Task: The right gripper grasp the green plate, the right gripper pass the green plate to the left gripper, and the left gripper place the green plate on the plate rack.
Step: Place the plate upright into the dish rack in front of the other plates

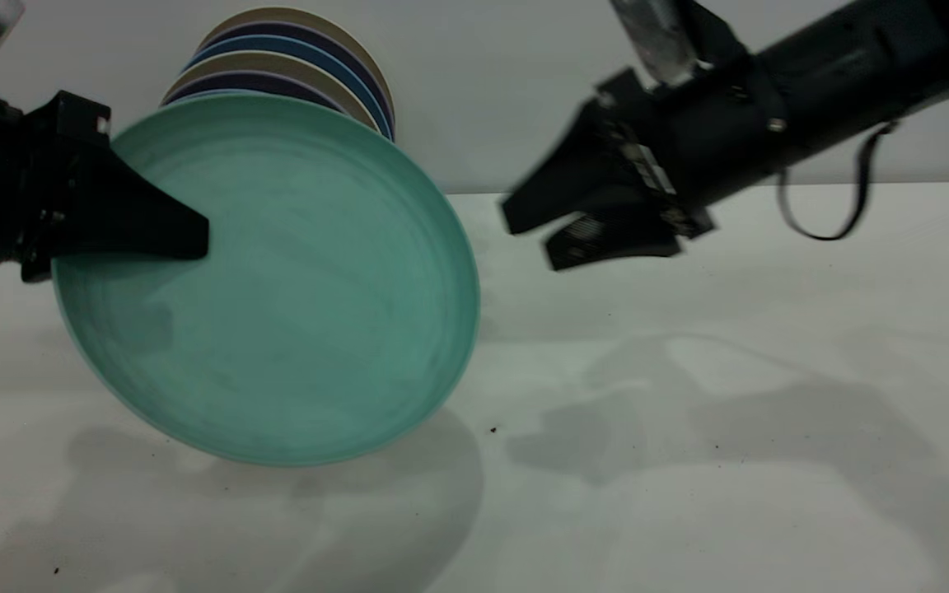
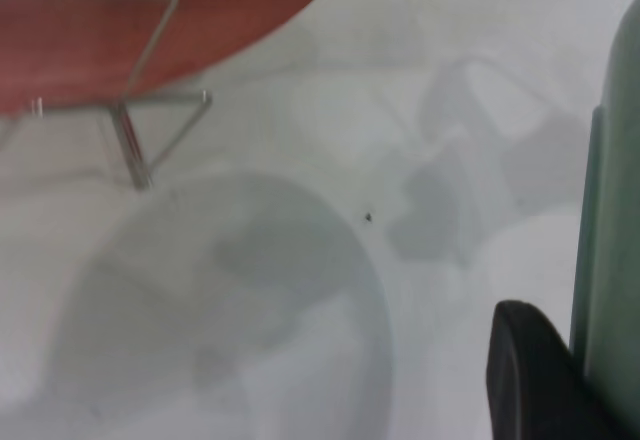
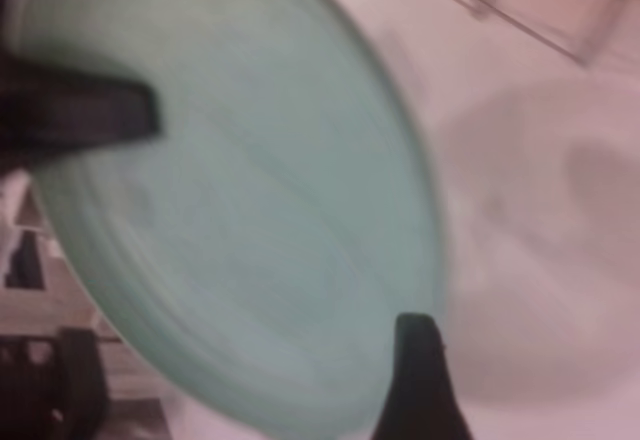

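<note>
Left end effector (image 1: 186, 235) pinches the green plate (image 1: 293, 305) by its rim, tilted above the tabletop (image 1: 730, 371)
Right end effector (image 1: 557, 226) hangs open and apart; a one-edge hold could let it pivot or slip before the plate rack (image 2: 140, 125)

Green plate (image 1: 293, 305): hides the lower part of the plate stack (image 1: 310, 58) at 12 o'clock behind it, and the left hand's (image 1: 141, 231) far finger.
Left arm: cut off by the exterior view's edge at 9 o'clock.
Rack (image 2: 140, 130): only a few wires show, blurred; red plate (image 2: 130, 20) cropped.
</note>
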Available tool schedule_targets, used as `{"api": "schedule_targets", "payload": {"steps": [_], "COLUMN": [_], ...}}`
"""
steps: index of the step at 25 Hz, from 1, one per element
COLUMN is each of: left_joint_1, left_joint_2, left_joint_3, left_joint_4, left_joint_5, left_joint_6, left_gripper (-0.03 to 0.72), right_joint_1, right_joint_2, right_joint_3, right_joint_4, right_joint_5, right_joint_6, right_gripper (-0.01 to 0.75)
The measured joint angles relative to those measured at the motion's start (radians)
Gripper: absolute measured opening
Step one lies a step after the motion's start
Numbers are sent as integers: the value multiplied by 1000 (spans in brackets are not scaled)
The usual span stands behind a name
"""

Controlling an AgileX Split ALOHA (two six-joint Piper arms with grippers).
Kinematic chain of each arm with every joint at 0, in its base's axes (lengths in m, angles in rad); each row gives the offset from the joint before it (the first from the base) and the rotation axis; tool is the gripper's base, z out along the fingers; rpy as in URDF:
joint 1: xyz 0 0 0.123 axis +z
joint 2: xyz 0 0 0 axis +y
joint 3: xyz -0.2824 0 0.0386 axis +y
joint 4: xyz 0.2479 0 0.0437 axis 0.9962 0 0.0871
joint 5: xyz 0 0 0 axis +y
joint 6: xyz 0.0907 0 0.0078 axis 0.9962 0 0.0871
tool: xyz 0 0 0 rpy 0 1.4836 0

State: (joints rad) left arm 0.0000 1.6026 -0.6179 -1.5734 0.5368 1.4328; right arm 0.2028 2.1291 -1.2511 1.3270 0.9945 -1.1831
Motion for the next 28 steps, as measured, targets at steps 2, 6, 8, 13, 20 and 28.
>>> {"api": "schedule_targets", "payload": {"steps": [2,6,8,13,20,28], "left_joint_1": [0,0,0,0,0,0], "left_joint_2": [0,0,0,2,8,10], "left_joint_3": [-38,-149,-224,-393,-537,-549], "left_joint_4": [60,247,398,718,853,815], "left_joint_5": [6,45,77,144,157,97], "left_joint_6": [8,-21,-39,-3,382,669], "left_gripper": [130,130,130,130,130,130], "right_joint_1": [-35,-98,-123,-152,-152,-152], "right_joint_2": [0,0,0,0,0,0], "right_joint_3": [0,0,0,0,0,0], "right_joint_4": [-84,-275,-370,-521,-571,-575], "right_joint_5": [0,-18,-48,-116,-148,-158], "right_joint_6": [38,126,173,273,294,294], "right_gripper": [582,582,582,581,581,581]}}
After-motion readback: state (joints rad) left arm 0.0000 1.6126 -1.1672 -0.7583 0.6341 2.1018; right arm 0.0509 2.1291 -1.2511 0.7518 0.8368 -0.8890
